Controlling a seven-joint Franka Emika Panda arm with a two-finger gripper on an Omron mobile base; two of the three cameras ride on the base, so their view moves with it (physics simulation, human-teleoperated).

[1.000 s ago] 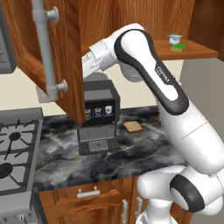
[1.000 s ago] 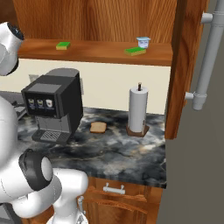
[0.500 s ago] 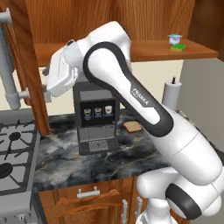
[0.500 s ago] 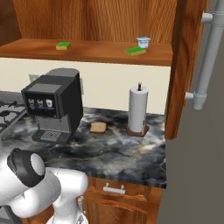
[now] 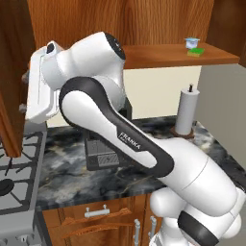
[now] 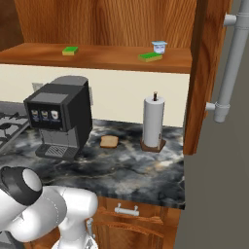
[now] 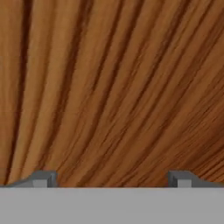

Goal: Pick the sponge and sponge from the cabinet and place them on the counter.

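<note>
Gripper (image 7: 112, 178): standing wide, gripping nothing, facing wood grain close up.
Counter (image 6: 121, 170): lying bare near the front, awaiting both items.
Sponges, cabinet (image 6: 97, 19) shelf: left sponge (image 6: 70, 50) resting far left; right sponge (image 6: 150, 57) lying just beside the cup (image 6: 159, 46).
Handling: likely light, soft, compressing; pinching across the short sides.

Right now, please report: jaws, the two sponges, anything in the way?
Jaws open, empty, facing reddish-brown wooden cabinet panel. Two flat green-and-yellow sponges on cabinet shelf, untouched. Small white-and-blue cup beside the right one.
</note>
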